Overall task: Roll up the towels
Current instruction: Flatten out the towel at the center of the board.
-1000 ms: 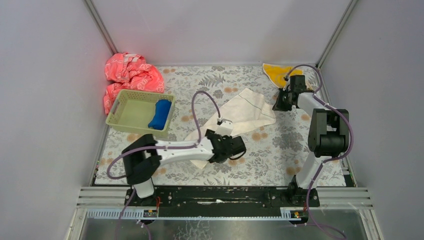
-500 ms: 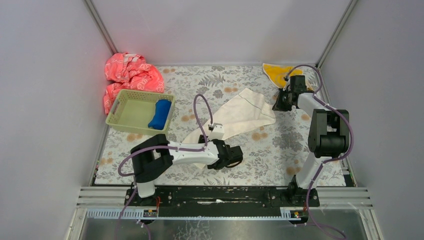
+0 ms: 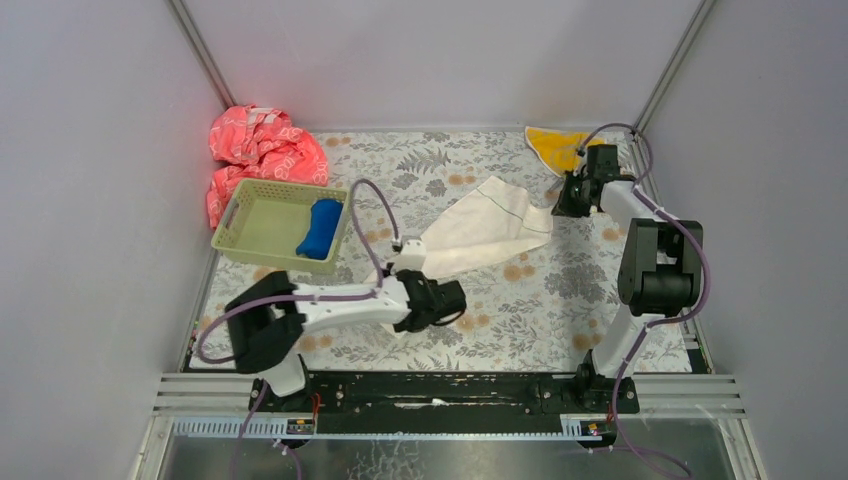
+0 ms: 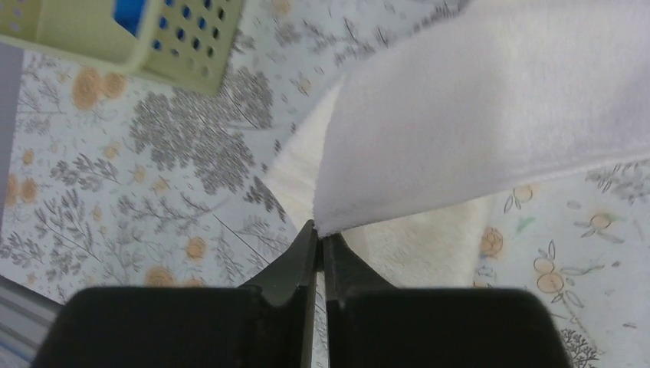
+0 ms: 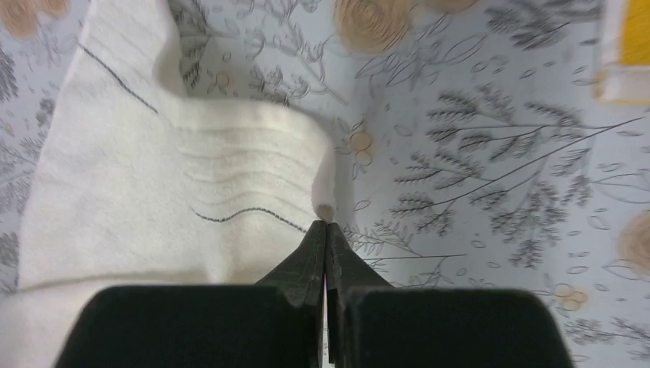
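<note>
The cream-white towel (image 3: 482, 232) lies slantwise across the middle of the mat. My left gripper (image 3: 432, 306) is shut on its near corner (image 4: 326, 224), and that end is lifted and folded over itself (image 4: 490, 115). My right gripper (image 3: 564, 206) is shut on the towel's far right corner (image 5: 326, 211), while the cloth (image 5: 176, 192) spreads to its left. The yellow-orange towel (image 3: 551, 146) lies at the back right, its edge (image 5: 633, 38) showing in the right wrist view. The royal blue towel (image 3: 322, 228) lies rolled inside the basket.
A pale green basket (image 3: 262, 222) stands at the left, its corner (image 4: 176, 46) visible in the left wrist view. A pink-red patterned cloth (image 3: 262, 150) is bunched behind it. Grey walls close in the floral mat (image 3: 520, 310) on three sides.
My left gripper has moved left and shut on the cream towel's near corner. My right gripper has shifted slightly right with its corner.
</note>
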